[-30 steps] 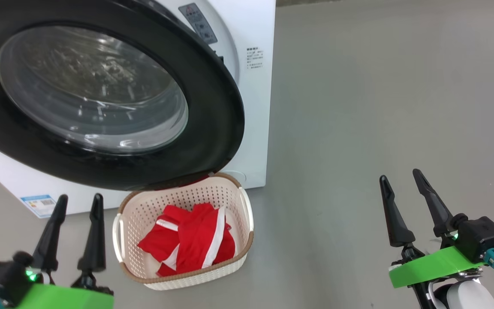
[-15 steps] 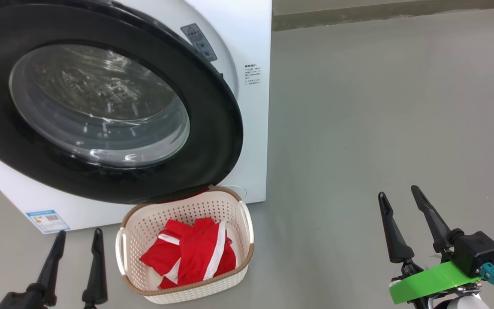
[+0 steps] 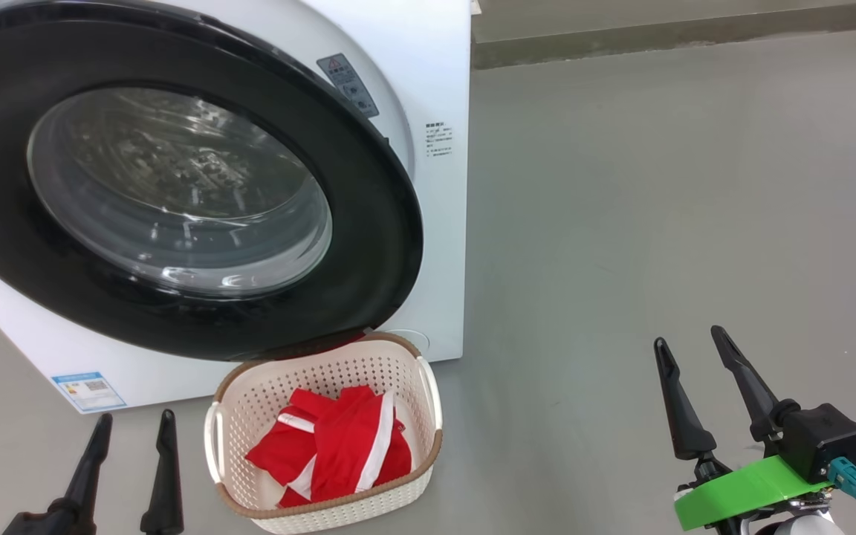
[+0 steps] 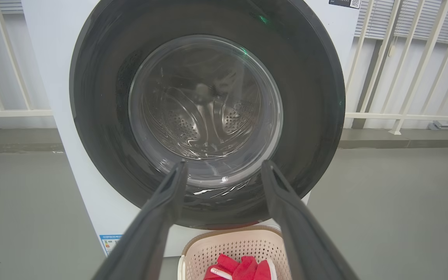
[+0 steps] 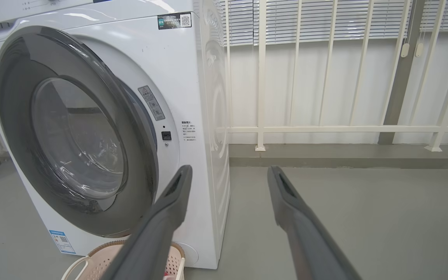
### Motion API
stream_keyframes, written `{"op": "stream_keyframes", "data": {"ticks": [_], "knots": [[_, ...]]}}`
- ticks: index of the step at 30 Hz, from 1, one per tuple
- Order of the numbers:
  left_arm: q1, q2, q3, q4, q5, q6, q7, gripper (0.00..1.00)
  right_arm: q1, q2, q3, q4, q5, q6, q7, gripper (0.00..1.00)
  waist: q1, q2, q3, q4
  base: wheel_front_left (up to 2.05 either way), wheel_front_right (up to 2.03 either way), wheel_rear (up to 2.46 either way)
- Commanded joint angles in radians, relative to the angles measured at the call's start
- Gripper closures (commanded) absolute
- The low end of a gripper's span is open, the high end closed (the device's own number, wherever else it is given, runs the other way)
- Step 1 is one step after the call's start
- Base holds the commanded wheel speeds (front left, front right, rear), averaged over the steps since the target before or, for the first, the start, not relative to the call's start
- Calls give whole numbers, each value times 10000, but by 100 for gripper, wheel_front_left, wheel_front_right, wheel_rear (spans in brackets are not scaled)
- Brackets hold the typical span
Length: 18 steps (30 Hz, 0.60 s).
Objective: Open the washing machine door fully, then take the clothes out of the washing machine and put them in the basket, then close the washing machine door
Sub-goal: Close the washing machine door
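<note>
The white washing machine [image 3: 435, 223] fills the upper left of the head view. Its washing machine door [image 3: 368, 223], black-rimmed with a glass bowl, lies nearly against the front, its right edge standing a little off. Below the door on the floor sits the cream basket [image 3: 302, 379], holding the red clothes [image 3: 339, 446] with white trim. My left gripper [image 3: 137, 417] is open left of the basket, nothing between its fingers. My right gripper [image 3: 688, 338] is open over bare floor, far right. The left gripper [image 4: 224, 163] faces the door [image 4: 103, 97]; the right gripper [image 5: 230, 169] faces the machine's right corner [image 5: 208, 97].
Grey floor [image 3: 658, 186] stretches wide to the right of the machine. A low kerb [image 5: 344, 155] and a white railing [image 5: 263, 77] with blinds behind run along the back. A blue label [image 3: 90, 390] marks the machine's lower left front.
The head camera has tilted up, sliding the whole picture down. My left gripper has drawn back toward the bottom edge more than that shift. Both grippers stay open.
</note>
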Motion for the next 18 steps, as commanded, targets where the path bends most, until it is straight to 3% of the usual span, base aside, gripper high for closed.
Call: {"op": "stream_keyframes", "data": {"ticks": [1, 6, 7, 8, 9, 10, 12, 18], "knots": [[-298, 89, 351, -204, 82, -94, -89, 0, -35, -37, 199, -186, -55, 63, -65, 0, 0, 0, -12, 45, 0, 0, 0], [-403, 74, 336, -170, 158, -147, -89, 0, -38, -37, 274, -42, 82, 63, -65, 0, 0, 0, -34, 152, 0, 0, 0], [-419, 70, 328, -167, 176, -157, -89, 0, -71, -37, 307, 15, 113, 63, -65, 4, 0, 0, -38, 179, 0, 0, 0], [-431, 64, 315, -164, 189, -165, -89, 0, -121, -37, 337, 72, 106, 63, -65, 24, 0, 0, -42, 208, 0, 0, 0], [-444, 49, 287, -150, 190, -180, -89, 0, -256, -37, 423, 194, 133, 63, -65, 62, 0, 0, -48, 272, 0, 0, 0], [-447, 42, 274, -141, 182, -186, -89, 0, -343, -37, 467, 262, 137, 63, -65, 67, 0, 0, -52, 306, 0, 0, 0], [-458, 31, 246, -133, 168, -197, -89, 0, -553, -37, 601, 423, 134, 63, -65, 100, 0, 0, -47, 388, 0, 0, 0], [-598, 2, 106, -228, 113, -216, -89, 0, -1376, -76, 1181, 1102, 95, 63, -65, 100, 0, 0, 47, 741, 0, 0, 0]]}}
